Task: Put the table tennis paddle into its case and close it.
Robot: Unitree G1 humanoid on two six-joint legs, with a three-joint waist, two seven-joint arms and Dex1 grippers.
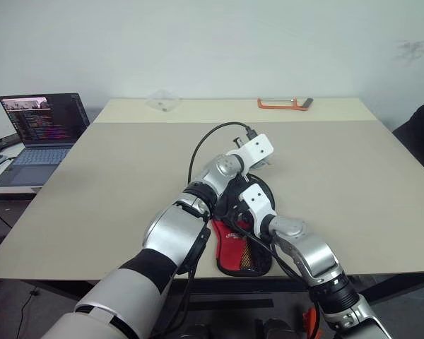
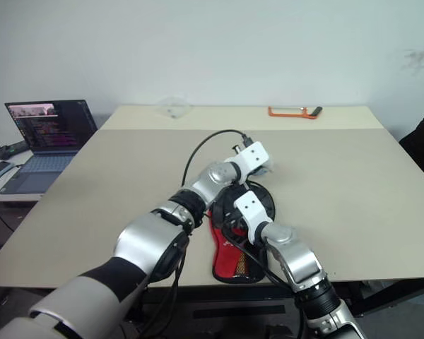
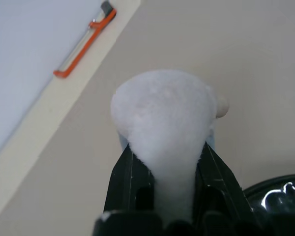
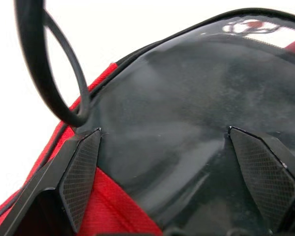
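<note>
The case (image 1: 242,253) lies near the table's front edge, red fabric with mesh and a black rounded end (image 2: 258,201). In the right wrist view my right gripper (image 4: 164,142) is open, its fingers (image 4: 81,172) spread just over the case's glossy black face (image 4: 177,98) and red panel. My left gripper (image 3: 167,152) reaches past the case's far end and is shut on a white fluffy thing (image 3: 162,108), which it holds above the bare tabletop. Its white wrist mount (image 1: 254,150) sits just past the case's round end. The table tennis paddle is hidden.
An open laptop (image 1: 46,127) stands on a side desk to the left. An orange-handled tool (image 1: 284,104) and a clear plastic piece (image 1: 162,102) lie at the table's far edge (image 1: 233,100). A black cable (image 1: 212,138) loops above my left wrist.
</note>
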